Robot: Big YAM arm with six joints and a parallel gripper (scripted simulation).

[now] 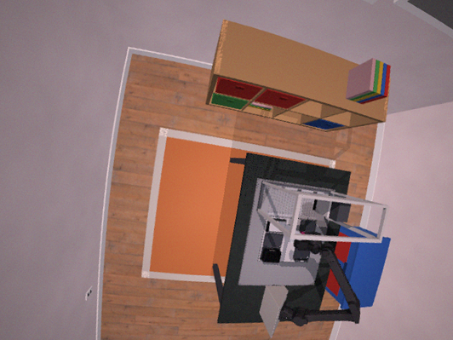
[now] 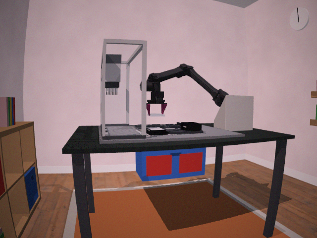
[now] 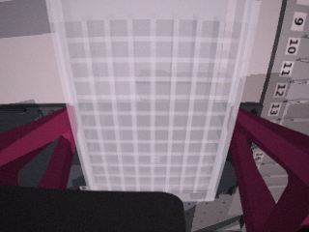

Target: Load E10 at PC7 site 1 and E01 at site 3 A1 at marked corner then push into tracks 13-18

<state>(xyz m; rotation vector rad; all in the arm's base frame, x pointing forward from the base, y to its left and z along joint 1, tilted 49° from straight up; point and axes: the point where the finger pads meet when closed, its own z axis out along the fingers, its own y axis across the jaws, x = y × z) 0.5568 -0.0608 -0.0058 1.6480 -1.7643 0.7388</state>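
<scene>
My gripper (image 2: 156, 110) hangs well above the deck, just right of the instrument frame's front post, and is shut on a clear well plate (image 2: 156, 115), held level. In the wrist view the plate (image 3: 154, 91) fills the space between the magenta fingers, gripped across its short width. Its grid of wells shows, but no label is readable. Below, a black plate with a pale top (image 2: 156, 130) lies low on the deck. The black deep-well block (image 2: 190, 126) stands to its right. Track numbers 9 to 13 (image 3: 293, 45) show at the right edge of the wrist view.
The tall grey instrument frame (image 2: 124, 87) with its pipetting head (image 2: 112, 74) stands left of the gripper. The arm's grey base block (image 2: 234, 112) sits at the table's right end. From above, the nests (image 1: 271, 240) line the deck's left side.
</scene>
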